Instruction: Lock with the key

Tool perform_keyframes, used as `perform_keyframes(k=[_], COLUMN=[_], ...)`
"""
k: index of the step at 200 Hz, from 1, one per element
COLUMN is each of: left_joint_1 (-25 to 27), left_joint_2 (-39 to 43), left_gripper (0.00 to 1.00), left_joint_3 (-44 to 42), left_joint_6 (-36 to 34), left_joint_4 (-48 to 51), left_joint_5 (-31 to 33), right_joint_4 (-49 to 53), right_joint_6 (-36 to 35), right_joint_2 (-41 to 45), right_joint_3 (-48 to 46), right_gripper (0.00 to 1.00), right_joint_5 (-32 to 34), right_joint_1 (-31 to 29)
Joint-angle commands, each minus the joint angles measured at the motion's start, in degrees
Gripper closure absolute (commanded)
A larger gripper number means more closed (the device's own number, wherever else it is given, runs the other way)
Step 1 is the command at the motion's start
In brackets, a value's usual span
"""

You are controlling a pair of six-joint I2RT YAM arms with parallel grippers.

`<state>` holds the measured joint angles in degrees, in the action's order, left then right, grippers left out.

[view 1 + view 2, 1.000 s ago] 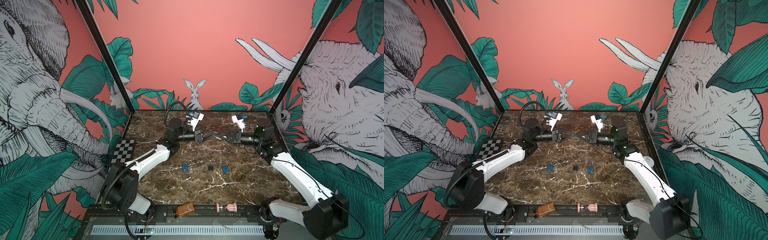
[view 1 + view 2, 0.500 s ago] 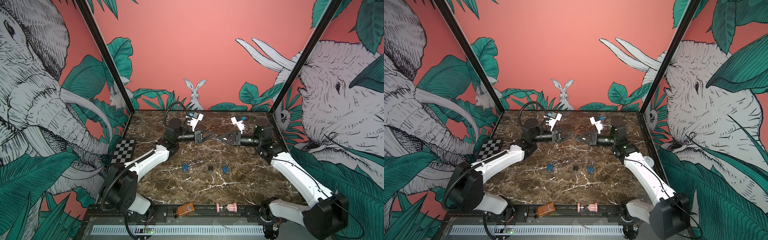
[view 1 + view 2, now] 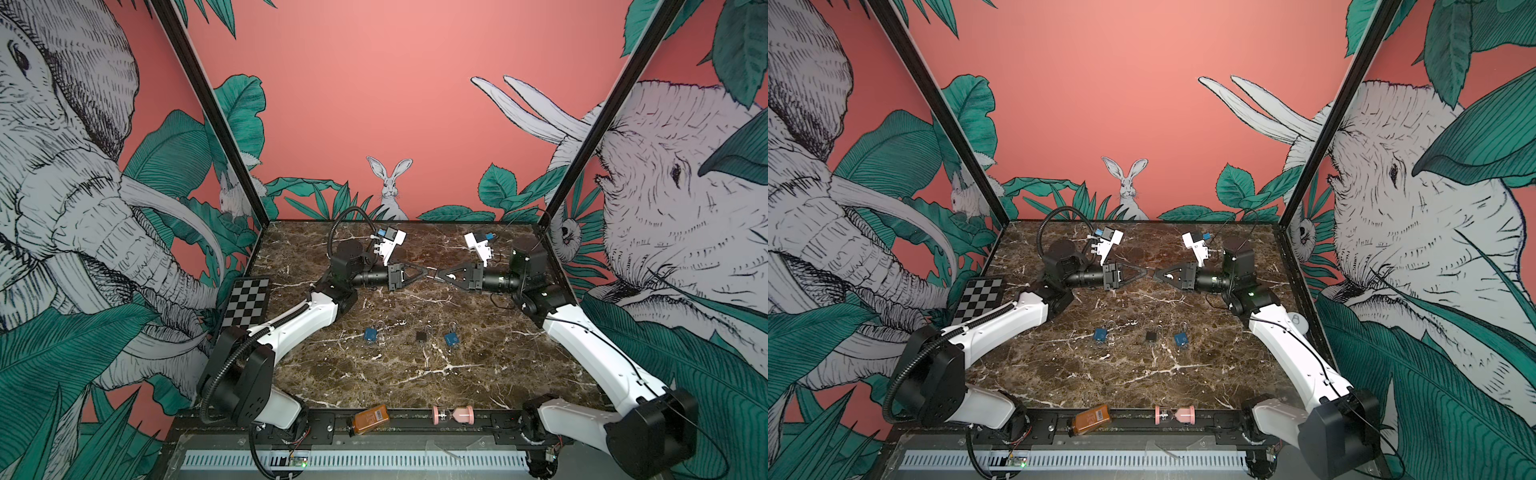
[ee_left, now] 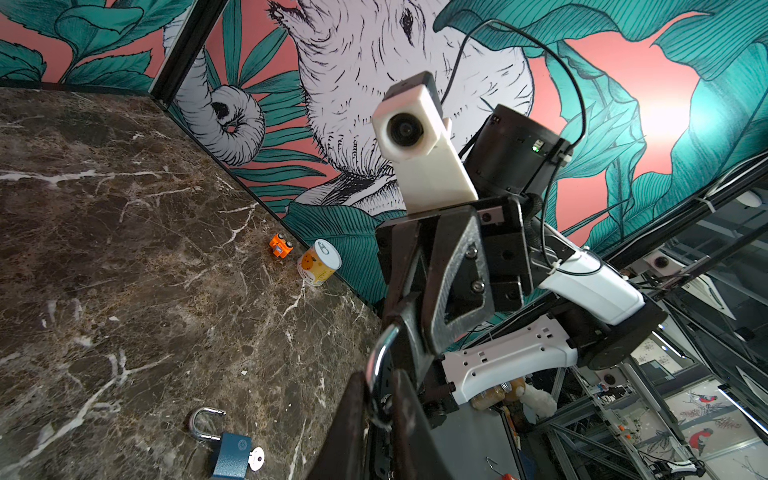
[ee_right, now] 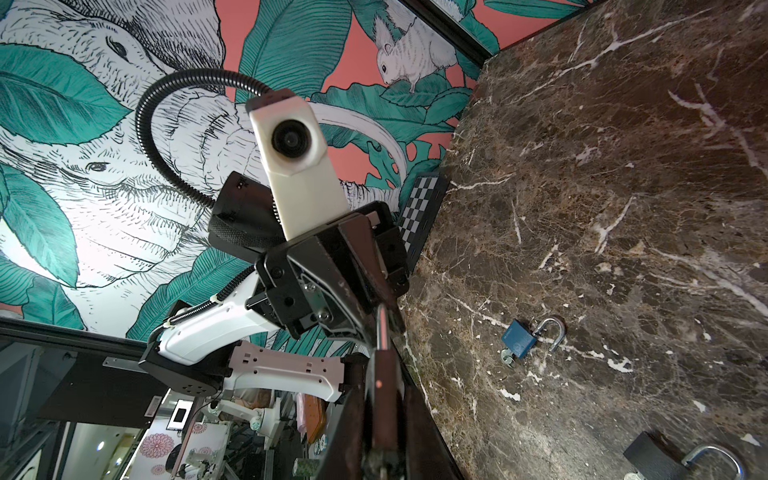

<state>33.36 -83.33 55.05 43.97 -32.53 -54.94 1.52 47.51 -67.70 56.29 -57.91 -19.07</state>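
Left wrist view: left claw [image 4: 380, 388] is clenched narrow on the silver shackle of a padlock [image 4: 375, 365], fingers tight either side of the bar. The shackle runs on to the right claw [image 3: 440, 277], which faces it nose to nose. Right wrist view: the same bar enters the right claw's clamped jaws, so both pinch the one padlock. Its body is hidden between fingers, can't tell at which claw's end. No key made out on it.

In both top views the claws meet tip to tip up in the air, well clear of the marble table [image 3: 415, 374]. Left arm [image 3: 299, 322] rises from its front base, elbow bent, wrist laid level, pointing at the right claw. Right arm [image 3: 582, 340] mirrors it.

Below the claws and nearer the front lie a blue padlock [image 3: 370, 334], a black padlock [image 3: 422, 336] and a second blue padlock [image 3: 451, 338], shackles open, well apart from either claw.
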Motion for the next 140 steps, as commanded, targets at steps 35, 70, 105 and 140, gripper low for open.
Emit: perform_keyframes(k=[35,70,105,140], left_joint_1=[1.62,2.48,3.5,5.26], left_joint_2=[2.03,1.92,3.55,5.97], left_gripper=[0.88,1.0,1.0,1.0], left_joint_3=[-0.13,-0.79,-2.97,-5.08], left_joint_6=[5.22,9.76,11.14,7.72], left_joint_4=[-7.71,-12.19,-13.61,-11.42], left_joint_5=[-1.91,-3.04,-3.08,-2.16], right_joint_4=[-3.73,-7.01,-11.5,-20.81], right_joint_6=[-6.07,-9.17,-7.53,-1.16], right_joint_2=[1.69,2.64,3.11,2.75], right_joint_3=[-2.51,-4.67,-5.94,-7.69], right_gripper=[1.0,1.0,1.0,1.0], right_joint_5=[-0.89,-0.67,0.7,0.08], right_joint_1=[0.43,0.83,2.51,3.75])
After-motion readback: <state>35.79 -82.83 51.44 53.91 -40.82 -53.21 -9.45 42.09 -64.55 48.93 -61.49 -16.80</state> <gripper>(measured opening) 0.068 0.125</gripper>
